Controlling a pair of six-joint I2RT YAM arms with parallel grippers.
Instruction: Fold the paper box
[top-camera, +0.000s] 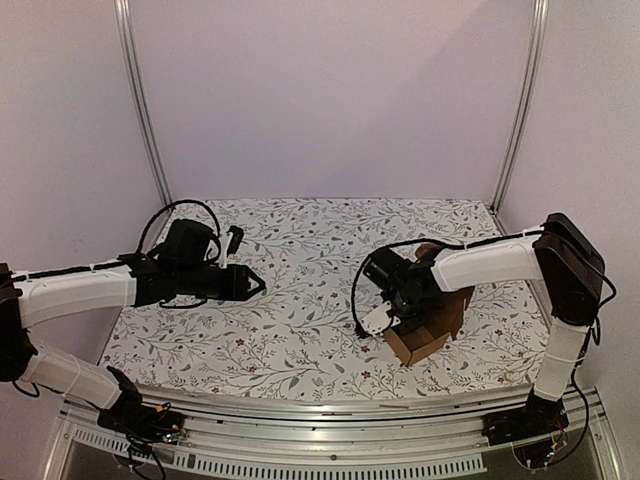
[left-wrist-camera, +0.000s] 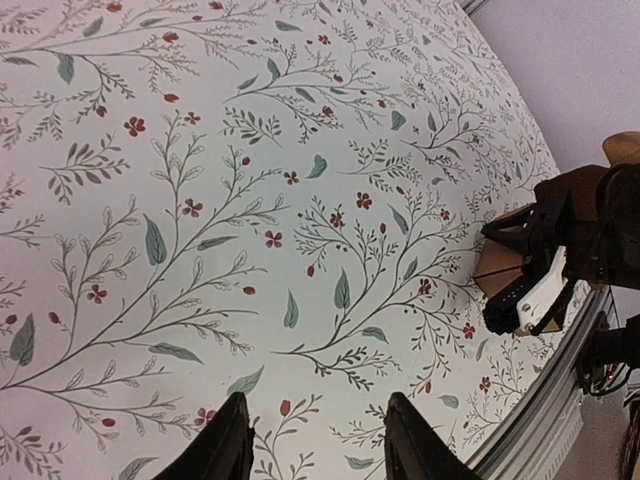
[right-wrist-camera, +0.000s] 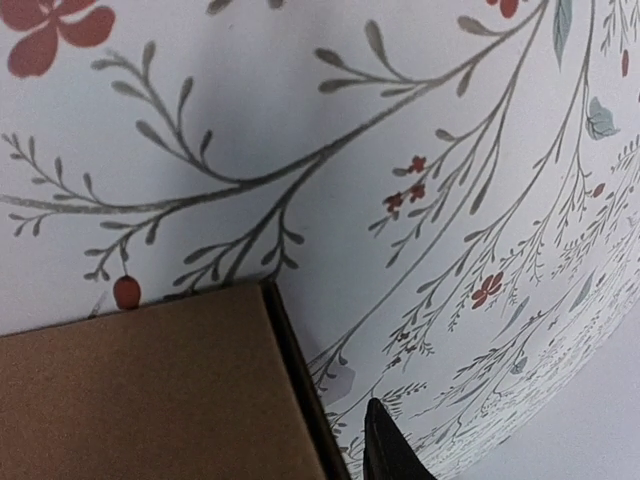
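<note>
Box (top-camera: 428, 342) of brown cardboard on floral tablecloth (top-camera: 300, 330), right side, near front edge, partly folded, one flap standing up. Right gripper (top-camera: 398, 312) low at box's left side. Wrist view shows one black fingertip (right-wrist-camera: 385, 450) just beside box edge, other finger hidden, so cannot tell grip. Left gripper (left-wrist-camera: 312, 420) well apart from box, above cloth, fingers spread, nothing between.
</note>
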